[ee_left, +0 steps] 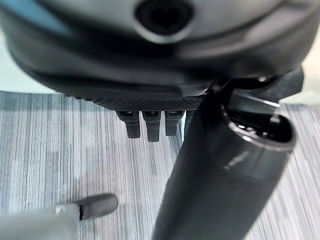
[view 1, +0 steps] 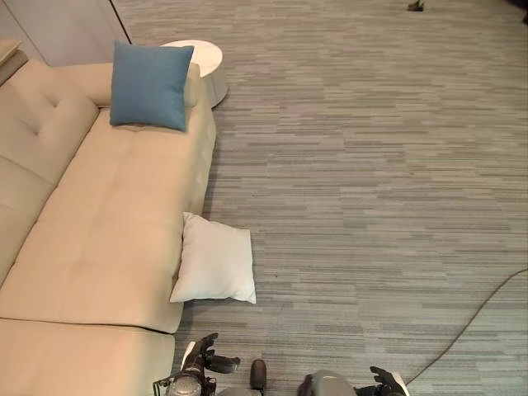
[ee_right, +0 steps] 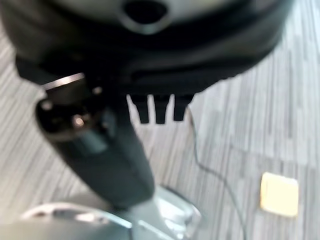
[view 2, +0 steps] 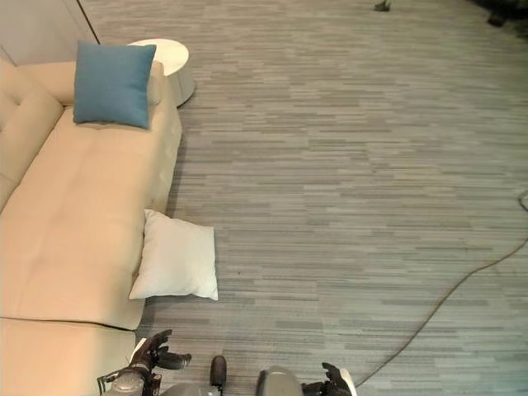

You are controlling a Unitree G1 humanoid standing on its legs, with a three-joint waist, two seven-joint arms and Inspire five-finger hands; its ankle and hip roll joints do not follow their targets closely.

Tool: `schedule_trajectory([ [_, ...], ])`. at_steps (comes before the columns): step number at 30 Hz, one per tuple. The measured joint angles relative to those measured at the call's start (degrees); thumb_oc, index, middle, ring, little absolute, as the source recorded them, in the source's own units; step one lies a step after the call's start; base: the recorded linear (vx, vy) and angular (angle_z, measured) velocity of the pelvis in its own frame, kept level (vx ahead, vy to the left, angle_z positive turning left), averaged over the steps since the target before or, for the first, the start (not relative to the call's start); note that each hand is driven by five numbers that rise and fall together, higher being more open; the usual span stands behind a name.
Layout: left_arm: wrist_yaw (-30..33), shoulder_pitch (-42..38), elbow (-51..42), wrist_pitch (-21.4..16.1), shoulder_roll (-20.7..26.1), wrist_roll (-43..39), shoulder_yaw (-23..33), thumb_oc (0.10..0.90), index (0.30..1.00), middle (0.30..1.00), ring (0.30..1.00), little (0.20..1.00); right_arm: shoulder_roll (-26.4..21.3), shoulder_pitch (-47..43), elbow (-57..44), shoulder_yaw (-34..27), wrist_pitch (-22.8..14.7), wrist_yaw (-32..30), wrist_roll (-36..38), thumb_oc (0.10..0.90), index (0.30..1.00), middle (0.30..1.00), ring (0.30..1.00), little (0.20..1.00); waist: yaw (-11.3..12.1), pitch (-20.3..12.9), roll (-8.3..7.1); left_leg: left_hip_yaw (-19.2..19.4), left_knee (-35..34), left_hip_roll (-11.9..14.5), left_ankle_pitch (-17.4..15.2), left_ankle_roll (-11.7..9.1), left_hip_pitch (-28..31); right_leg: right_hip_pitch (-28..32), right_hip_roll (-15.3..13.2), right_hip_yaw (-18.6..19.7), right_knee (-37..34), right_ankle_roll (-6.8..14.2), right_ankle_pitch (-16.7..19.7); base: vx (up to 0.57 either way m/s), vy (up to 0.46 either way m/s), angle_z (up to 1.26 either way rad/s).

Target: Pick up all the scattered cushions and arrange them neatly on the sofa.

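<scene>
Down on the grey striped carpet [view 1: 371,165] a white cushion [view 1: 215,261] lies tilted, its one edge touching the front edge of the beige sofa [view 1: 99,231], about midway along the seat. A blue cushion [view 1: 151,85] stands upright at the sofa's far end, leaning on the armrest there. Just beyond that armrest, on the carpet, is a small round white side table [view 1: 206,62], partly hidden by the blue cushion and the armrest.

Both eye views show the left hand [view 1: 206,356] low near the sofa's front edge, close to the seam between two seat sections, and well short of the white cushion; its fingers are spread loosely and it holds nothing. The right hand [view 1: 384,380] hangs over bare carpet, well away from both cushions. The right wrist view shows its fingers [ee_right: 159,109] straight and relaxed, with nothing in them, and past them a small pale yellow square [ee_right: 279,194] lying on the carpet. The left wrist view shows that hand's fingers [ee_left: 150,125] straight as well, over plain carpet.

A thin cable [view 1: 470,318] runs across the carpet from the right side. At the far edge of the carpet, a small dark object [view 1: 416,6] is too small to make out. No print can be read anywhere
</scene>
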Motion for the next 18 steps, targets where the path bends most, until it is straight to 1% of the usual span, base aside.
schedule_trajectory([
  [1,0.0,0.1,0.3,0.2,0.5,0.0,0.0,0.800,0.900,0.900,0.900,0.900,-0.1,0.0,-0.1,0.0,0.0,0.1,0.0,0.800,0.900,0.900,0.900,0.900,0.4,0.0,-0.11,0.1,0.0,0.8,-0.6,-0.4,0.6,-0.1,0.1,0.1,-4.8,0.0,2.4,0.24,-0.151,-0.10],
  [2,0.0,0.5,0.9,0.2,0.7,0.0,0.1,0.800,0.900,0.900,0.900,0.900,-0.2,-0.3,-0.2,0.0,0.0,0.2,-0.1,0.800,0.900,0.900,0.900,0.900,0.6,0.3,-0.03,0.1,-0.1,2.1,-2.2,-1.1,1.6,-0.5,0.9,0.2,-9.0,0.2,5.9,0.29,-0.235,-0.12],
  [3,0.1,0.6,2.1,0.2,0.9,0.1,0.4,0.800,0.900,0.900,0.900,0.900,-0.1,-0.4,-0.5,0.1,0.0,0.3,-0.1,0.800,0.900,0.900,0.900,0.900,0.7,0.2,-0.07,0.2,0.0,2.5,-2.6,-1.9,2.1,0.0,1.6,0.4,-12.7,0.5,8.2,0.27,-0.250,-0.01],
  [4,0.2,1.0,2.1,0.3,1.3,0.1,0.4,0.800,0.900,0.900,0.900,0.900,0.1,-0.5,-0.7,0.1,0.0,0.3,-0.1,0.800,0.900,0.900,0.900,0.900,0.6,0.1,-0.83,0.0,0.0,2.5,-2.7,-3.3,3.0,1.0,1.7,0.2,-17.2,0.7,11.4,0.27,-0.259,0.17],
  [5,-0.1,1.1,2.8,0.3,1.8,0.1,0.9,0.800,0.900,0.900,0.900,0.900,0.1,-1.5,0.3,-0.5,1.4,1.8,0.1,0.800,0.900,0.900,0.900,0.900,0.6,0.5,-1.84,-0.8,-0.3,2.7,-4.3,-4.7,5.1,2.8,1.6,0.0,-19.0,-0.5,16.0,0.23,-0.219,0.33],
  [6,0.0,1.4,3.0,0.3,1.7,0.1,0.6,0.800,0.900,0.900,0.900,0.900,0.0,-0.8,0.5,-0.6,1.4,1.9,0.1,0.800,0.900,0.900,0.900,0.900,0.5,0.3,-1.57,-1.6,-0.3,3.5,-4.5,-5.2,5.6,4.1,2.3,-0.1,-19.4,-1.6,17.6,0.24,-0.232,0.36],
  [7,0.0,1.7,2.6,0.2,1.4,0.2,0.2,0.800,0.900,0.900,0.900,0.900,-0.6,-0.6,1.0,-0.9,1.2,2.0,0.5,0.800,0.900,0.900,0.900,0.900,0.6,-0.3,-0.70,-2.0,-0.1,4.6,-4.7,-5.7,5.7,4.9,3.5,-0.9,-19.6,-2.3,17.3,0.34,-0.376,0.36],
  [8,-0.3,1.9,2.1,-0.1,0.7,0.5,0.2,0.800,0.900,0.900,0.900,0.900,-1.0,-1.4,1.9,-2.7,0.3,2.8,1.9,0.800,0.900,0.900,0.900,0.900,1.6,-1.0,0.66,-2.6,0.5,7.2,-4.9,-6.7,5.7,6.0,5.9,-1.8,-19.9,-3.5,15.9,0.24,-0.279,0.34],
  [9,-0.3,1.6,2.4,-0.1,0.4,0.5,0.3,0.800,0.900,0.900,0.900,0.900,-0.9,-2.2,2.0,-3.5,0.5,3.2,2.8,0.800,0.900,0.900,0.900,0.900,1.8,-1.1,0.67,-3.5,2.0,7.6,-4.7,-7.0,5.0,6.8,6.3,-2.7,-20.3,-4.0,15.5,0.22,-0.297,0.56],
  [10,-0.7,0.8,2.8,0.0,0.1,0.5,0.3,0.800,0.900,0.900,0.900,0.900,-1.0,-1.7,2.0,-3.8,0.5,3.8,4.2,0.800,0.900,0.900,0.900,0.900,1.5,-1.2,-0.01,-4.8,4.8,7.4,-4.2,-8.1,3.6,8.8,6.3,-4.8,-22.2,-4.2,15.6,0.11,-0.239,0.74],
  [11,-0.7,0.7,2.7,-0.2,0.0,0.5,0.4,0.800,0.900,0.900,0.900,0.900,-1.0,-1.7,1.9,-3.8,0.4,4.1,5.1,0.800,0.900,0.900,0.900,0.900,2.2,-1.6,-0.89,-4.9,7.7,7.5,-2.6,-10.3,2.2,10.1,6.9,-5.8,-23.7,-5.1,14.9,0.12,-0.324,0.77],
  [12,-0.8,0.4,2.7,-0.2,0.0,0.5,0.4,0.800,0.900,0.900,0.900,0.900,-1.0,-1.9,1.7,-3.8,0.3,4.1,5.6,0.800,0.900,0.900,0.900,0.900,2.2,-1.6,-1.64,-5.1,11.6,7.4,-2.6,-10.5,0.0,10.6,6.8,-6.5,-24.5,-5.5,14.8,0.05,-0.224,0.58],
  [13,-0.8,-0.3,2.4,-0.4,0.0,0.3,0.7,0.800,0.900,0.900,0.900,0.900,-0.9,-2.1,1.6,-3.8,0.0,4.1,6.3,0.800,0.900,0.900,0.900,0.900,2.4,-1.4,-2.77,-4.9,17.4,6.8,-2.2,-11.2,-3.6,11.0,6.7,-6.9,-25.2,-6.1,14.8,0.04,-0.181,0.50],
  [14,-0.9,-2.1,2.2,-0.4,0.3,0.2,1.0,0.800,0.900,0.900,0.900,0.900,-0.8,-2.4,1.4,-3.7,-0.3,4.1,7.1,0.800,0.900,0.900,0.900,0.900,3.2,-0.8,-4.37,-3.9,26.8,5.9,-0.9,-13.5,-9.1,11.9,6.5,-8.0,-26.3,-8.5,15.5,0.10,-0.172,0.35],
  [15,-0.9,-2.1,2.2,-0.4,0.3,0.2,1.1,0.800,0.900,0.900,0.900,0.900,-0.8,-2.4,1.4,-3.7,-0.4,4.1,7.2,0.800,0.900,0.900,0.900,0.900,3.3,-0.7,-4.41,-3.8,27.1,5.9,-0.9,-13.5,-9.2,11.9,6.5,-8.1,-26.3,-8.6,15.6,0.21,-0.238,0.20],
  [16,-1.1,-1.9,1.5,-0.6,0.3,0.1,1.7,0.800,0.900,0.900,0.900,0.900,-1.0,-3.0,1.3,-3.3,-0.6,3.9,7.4,0.800,0.900,0.900,0.900,0.900,4.3,-0.6,-4.97,-2.8,30.5,6.9,-0.6,-13.8,-10.9,13.5,8.2,-8.6,-26.6,-11.0,14.0,0.17,-0.138,0.10],
  [18,-1.5,-1.8,1.4,-0.7,0.2,0.1,1.4,0.800,0.900,0.900,0.900,0.900,-1.0,-3.0,1.3,-3.1,-0.7,3.9,7.4,0.800,0.900,0.900,0.900,0.900,3.9,-0.4,-5.36,-1.3,29.0,6.3,-2.0,-11.8,-10.9,15.3,8.8,-9.9,-28.3,-10.4,13.5,0.16,-0.076,0.26],
])
